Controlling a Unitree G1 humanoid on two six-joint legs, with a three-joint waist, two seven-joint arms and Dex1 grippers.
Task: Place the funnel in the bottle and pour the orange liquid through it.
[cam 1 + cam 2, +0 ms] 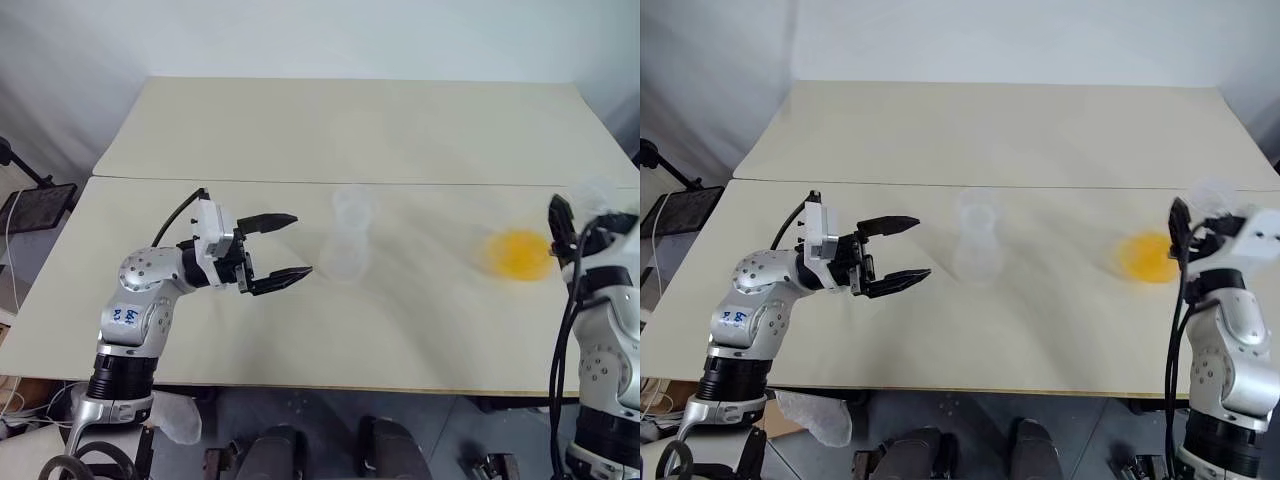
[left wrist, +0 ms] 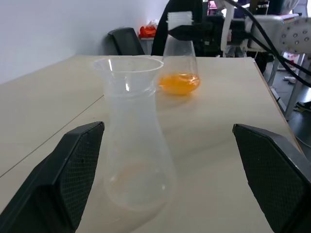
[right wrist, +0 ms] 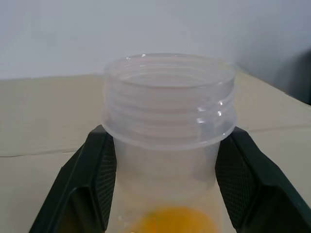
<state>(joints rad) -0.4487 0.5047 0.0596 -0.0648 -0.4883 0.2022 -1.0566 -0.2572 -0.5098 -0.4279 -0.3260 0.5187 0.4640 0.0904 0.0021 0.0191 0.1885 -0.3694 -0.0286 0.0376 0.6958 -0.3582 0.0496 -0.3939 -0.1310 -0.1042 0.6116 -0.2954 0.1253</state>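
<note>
Two beige tables (image 1: 300, 130) butted together before a pale wall (image 1: 300, 35).

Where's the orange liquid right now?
The orange liquid sits in the bottom of a clear flask on the table's right side, with the right hand clamped around the flask's neck, well right of the bottle.

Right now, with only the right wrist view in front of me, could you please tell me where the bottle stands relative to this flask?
Observer: The right wrist view doesn't show the bottle; the other views show it on the table to the left of the flask, well apart from it.
Operator: Thank you. Is the funnel in it already?
Observer: It seems so. The funnel sits upright in the bottle's neck.
</note>
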